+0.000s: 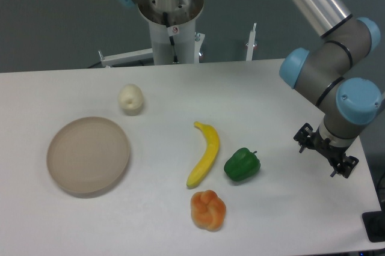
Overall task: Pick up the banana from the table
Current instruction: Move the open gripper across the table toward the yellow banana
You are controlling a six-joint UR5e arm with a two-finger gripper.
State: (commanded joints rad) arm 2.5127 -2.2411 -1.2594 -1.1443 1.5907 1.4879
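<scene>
Fixed camera, single view. Banana: slim, curved, bright yellow, smooth; flat on the table, a little right of centre. Long axis running from the upper tip, nearer the robot base, down to the lower tip, nearer the front edge, leaning slightly leftward toward the bottom; bulge of the curve turned right, toward the green pepper. Upper tip narrow and pointed, lower end blunter. Green pepper just beside the banana's lower half on the right, apart from it by a thin gap. Lumpy orange-yellow pepper just below the banana's lower tip, close to the front edge. Round beige plate well apart on the left. Pale, cream-coloured fruit beyond the plate, toward the back. Gripper: at the right side of the table, well apart from the banana, past the green pepper, hanging off the grey wrist with blue caps; dark fittings visible, fingers too small and foreshortened, so spread or pressed together cannot be told; nothing seen held. Surface: white, matte, flat, rounded corner at lower right, soft shadows under each item. Room: grey-green floor behind, white pedestal of the robot base at the back edge, white frame pieces either side of it.
</scene>
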